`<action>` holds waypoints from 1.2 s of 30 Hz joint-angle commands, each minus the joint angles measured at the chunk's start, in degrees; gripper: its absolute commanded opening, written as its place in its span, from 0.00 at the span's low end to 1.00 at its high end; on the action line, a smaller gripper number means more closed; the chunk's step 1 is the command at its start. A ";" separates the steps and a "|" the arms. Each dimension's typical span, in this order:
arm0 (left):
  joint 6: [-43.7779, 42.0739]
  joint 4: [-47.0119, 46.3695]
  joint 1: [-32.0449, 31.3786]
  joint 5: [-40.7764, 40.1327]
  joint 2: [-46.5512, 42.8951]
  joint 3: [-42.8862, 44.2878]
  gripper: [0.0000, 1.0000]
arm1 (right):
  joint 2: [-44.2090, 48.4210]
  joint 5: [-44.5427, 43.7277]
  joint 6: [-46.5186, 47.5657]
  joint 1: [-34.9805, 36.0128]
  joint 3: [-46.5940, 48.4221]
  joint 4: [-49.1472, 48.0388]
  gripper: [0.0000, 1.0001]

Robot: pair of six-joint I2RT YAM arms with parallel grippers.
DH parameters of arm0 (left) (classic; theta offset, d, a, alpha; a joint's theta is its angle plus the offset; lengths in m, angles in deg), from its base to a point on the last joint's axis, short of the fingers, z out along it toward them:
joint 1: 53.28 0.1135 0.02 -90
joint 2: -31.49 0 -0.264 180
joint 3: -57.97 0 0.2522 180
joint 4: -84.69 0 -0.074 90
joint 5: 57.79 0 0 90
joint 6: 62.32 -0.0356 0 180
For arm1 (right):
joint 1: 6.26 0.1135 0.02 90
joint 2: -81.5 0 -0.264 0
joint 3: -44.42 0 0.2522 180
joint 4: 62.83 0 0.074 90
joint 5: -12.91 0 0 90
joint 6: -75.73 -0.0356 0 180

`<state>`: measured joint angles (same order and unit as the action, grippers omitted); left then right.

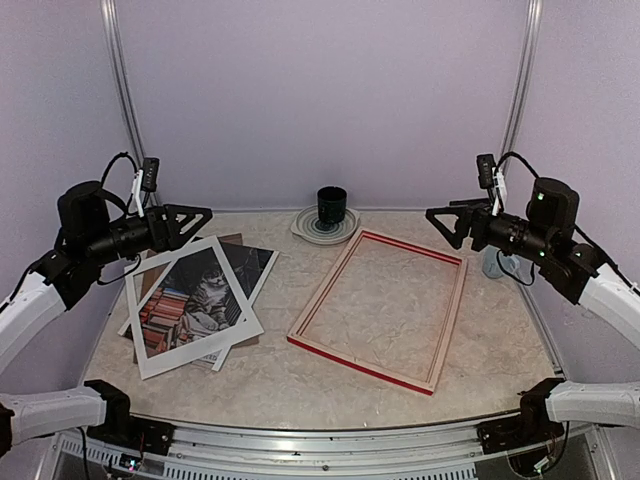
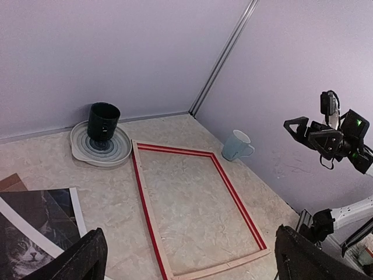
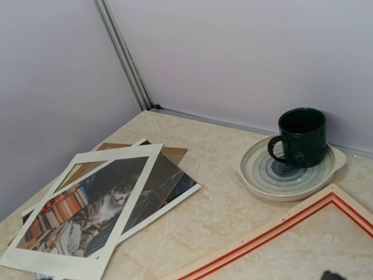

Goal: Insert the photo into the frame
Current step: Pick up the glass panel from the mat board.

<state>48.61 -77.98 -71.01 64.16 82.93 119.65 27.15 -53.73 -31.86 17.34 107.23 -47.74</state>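
- The left gripper point(image 1: 200, 224) hangs above the upper left of the table with its jaws spread wide and nothing between them, over the far corner of the paper stack.
- The right gripper point(image 1: 441, 228) hangs at the upper right, also wide apart and holding nothing, just off the far right corner of the frame.
- The large cat-and-books paper print point(image 1: 200, 295) lies flat at centre left. It is skewed to the table edges, and most of it shows through the window of a white rectangular mat point(image 1: 200, 349) lying on top of it.
- The print's dark upper right edge sticks out past the mat.
- A plain brown cardboard board point(image 3: 172, 153) lies under both, and only its corners peek out.
- The thin red rectangular picture frame point(image 1: 360, 366) lies pale-wood side up at centre right, with its long sides angled toward the upper right. Bare tabletop fills its opening.
- A bare wedge of the beige marbled tabletop point(image 1: 275, 375) separates the stack from the frame's left rail, narrower at the near end.
- The frame's near rail sits close to the table's front edge.
- A dark green mug point(image 1: 331, 205) stands on a striped round plate point(image 1: 301, 227), just beyond the frame's far left corner.
- A pale blue mug point(image 2: 236, 146) stands near the frame's far right corner, by the right wall.
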 commanded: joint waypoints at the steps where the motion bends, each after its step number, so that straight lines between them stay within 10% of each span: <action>1: -0.93 0.85 -0.29 -1.13 0.04 -0.37 0.99 | 0.12 0.22 1.39 0.38 -0.02 -1.15 0.99; 13: 2.63 4.22 -0.30 -17.08 2.43 -3.76 0.99 | -4.88 2.84 9.38 0.31 1.91 3.60 0.99; 30: 11.90 4.36 -0.28 -28.18 1.25 -10.73 0.99 | -15.27 -9.33 -10.99 0.15 3.15 7.57 0.99; 36: 13.28 4.60 -0.29 -29.48 0.77 -12.64 0.99 | -25.16 0.37 -10.13 -4.08 9.60 16.22 0.99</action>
<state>60.26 -74.00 -71.06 37.01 84.77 108.48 7.94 -56.64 -41.01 15.19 112.87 -37.47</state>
